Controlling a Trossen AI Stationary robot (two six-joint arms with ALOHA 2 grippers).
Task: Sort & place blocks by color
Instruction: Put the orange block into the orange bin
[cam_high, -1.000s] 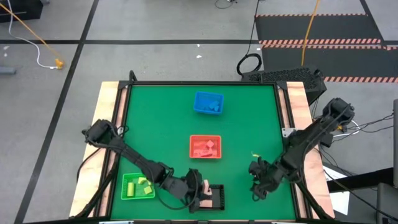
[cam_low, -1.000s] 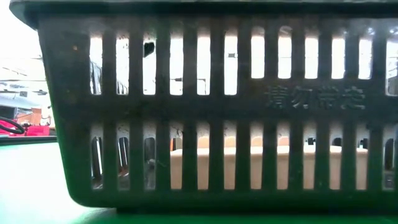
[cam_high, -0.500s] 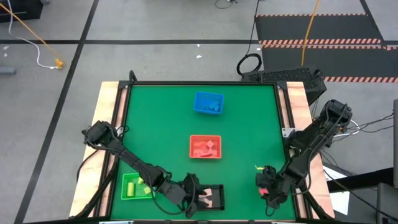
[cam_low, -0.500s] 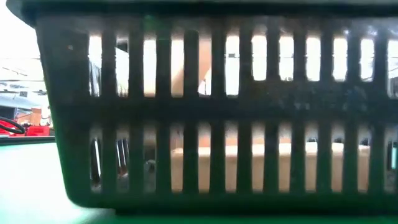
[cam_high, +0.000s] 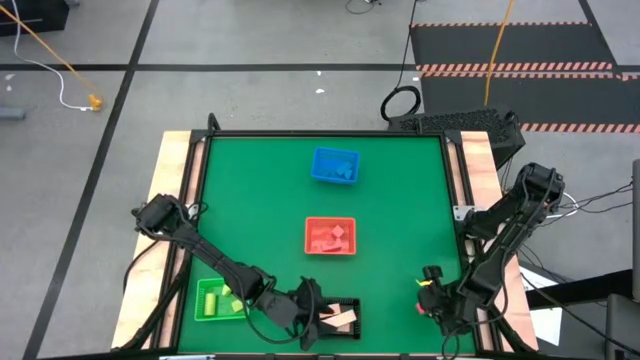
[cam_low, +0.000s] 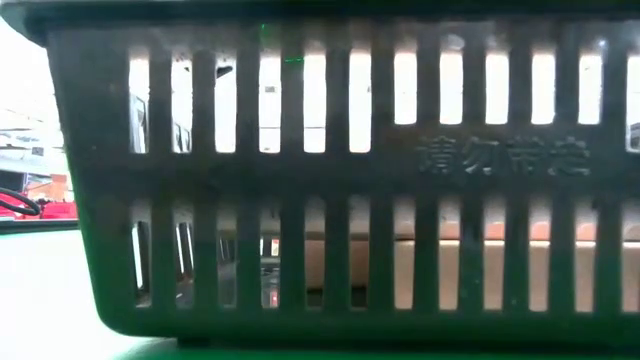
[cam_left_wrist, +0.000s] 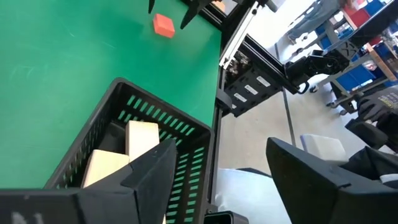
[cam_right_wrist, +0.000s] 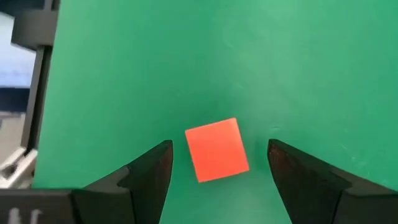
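A red cube (cam_right_wrist: 216, 150) lies flat on the green mat near the table's near right corner. My right gripper (cam_right_wrist: 219, 148) points down over it, open, one finger on either side and neither touching. My left gripper (cam_left_wrist: 217, 155) hangs open and empty above the black slatted bin (cam_left_wrist: 124, 124) at the near edge. Tan blocks (cam_left_wrist: 142, 138) lie on that bin's floor and show through its slats (cam_low: 440, 270) in the low view. The left wrist view also shows the red cube (cam_left_wrist: 163, 25) farther off.
A green bin (cam_high: 222, 300) with yellow blocks stands at the near left. A red bin (cam_high: 330, 236) with red blocks sits mid-table, a blue bin (cam_high: 335, 165) with blue blocks farther back. Bare green mat (cam_high: 400, 200) lies between them. The black bin's wall (cam_low: 340, 180) fills the low view.
My left gripper has let go of a tan block, which has dropped into the black bin and now lies across the other tan blocks there. My right gripper has swung toward the table's near right corner, sunk a little and rolled, and now stands over the red cube.
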